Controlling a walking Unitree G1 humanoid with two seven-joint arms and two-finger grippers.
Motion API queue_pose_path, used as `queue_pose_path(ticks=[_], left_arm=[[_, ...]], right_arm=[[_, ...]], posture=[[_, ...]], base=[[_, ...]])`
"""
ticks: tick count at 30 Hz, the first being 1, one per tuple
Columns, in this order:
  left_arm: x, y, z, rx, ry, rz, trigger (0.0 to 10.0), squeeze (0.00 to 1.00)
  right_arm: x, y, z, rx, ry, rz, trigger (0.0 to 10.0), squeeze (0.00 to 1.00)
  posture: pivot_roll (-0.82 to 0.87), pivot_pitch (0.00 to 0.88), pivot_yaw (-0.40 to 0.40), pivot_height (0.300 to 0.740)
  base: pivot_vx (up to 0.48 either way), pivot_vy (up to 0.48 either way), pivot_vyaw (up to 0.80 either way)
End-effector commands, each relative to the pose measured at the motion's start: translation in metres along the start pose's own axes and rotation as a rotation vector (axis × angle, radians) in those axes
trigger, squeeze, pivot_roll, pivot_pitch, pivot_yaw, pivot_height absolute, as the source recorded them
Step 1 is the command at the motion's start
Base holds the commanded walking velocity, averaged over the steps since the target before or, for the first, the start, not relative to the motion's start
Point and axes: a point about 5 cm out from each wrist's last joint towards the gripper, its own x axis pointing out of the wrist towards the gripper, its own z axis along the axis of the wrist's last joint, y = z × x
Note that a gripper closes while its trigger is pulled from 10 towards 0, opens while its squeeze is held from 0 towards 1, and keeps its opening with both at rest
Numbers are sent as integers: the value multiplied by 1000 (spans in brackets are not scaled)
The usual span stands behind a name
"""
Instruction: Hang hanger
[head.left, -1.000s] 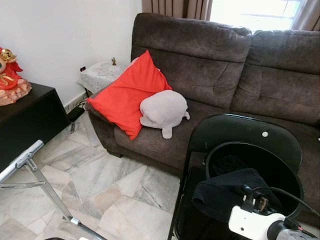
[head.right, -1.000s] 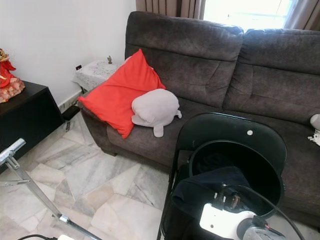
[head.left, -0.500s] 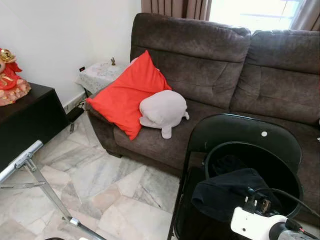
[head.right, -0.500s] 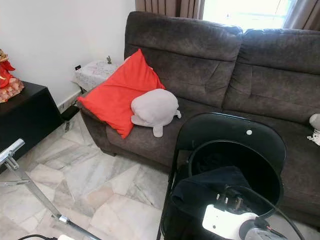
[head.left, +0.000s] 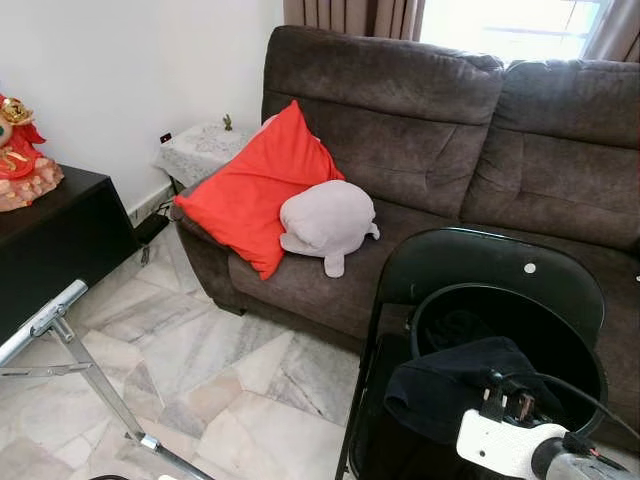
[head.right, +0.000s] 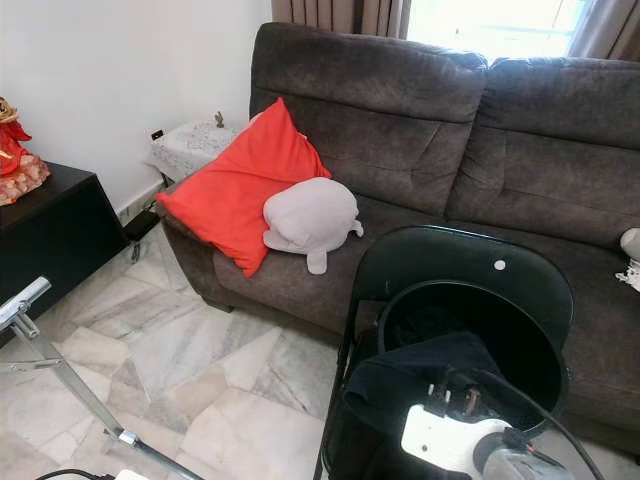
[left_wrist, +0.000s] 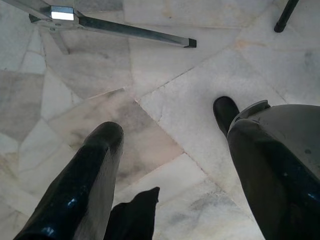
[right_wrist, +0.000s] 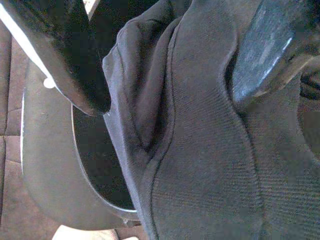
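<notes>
No readable text, labels, brands or numbers anywhere — nothing legible on any surface in either eye view or wrist view.

- We count one brown sofa (head.left: 470, 130)
- one red cushion (head.left: 255, 190)
- one grey plush toy (head.left: 325, 220)
- one black chair (head.left: 490, 275)
- one dark garment (head.left: 445, 385)
- one red figurine (head.left: 20, 155)
</notes>
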Motion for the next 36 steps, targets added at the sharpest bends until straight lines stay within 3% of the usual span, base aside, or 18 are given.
queue_pose_path(ticks=[1, 17, 27, 36], left_arm=[[-1, 2, -5, 8, 17, 6, 10000, 0], [-1, 2, -5, 10, 17, 5, 10000, 0], [-1, 3, -5, 14, 18, 4, 10000, 0], [-1, 4, -4, 14, 18, 4, 10000, 0]], right_arm=[[1, -1, 4, -8, -12, -9, 10000, 0], [4, -12, -3, -39, 38, -141, 10000, 0], [12, 4, 2, -20, 0, -119, 10000, 0], [16, 9, -3, -28, 21, -188, 10000, 0]], posture=[[-59, 0, 38, 740], [-58, 0, 38, 740], [-54, 0, 41, 740], [-49, 0, 41, 740]], base=[[0, 0, 0], [0, 0, 0], [0, 0, 0], [0, 0, 0]])
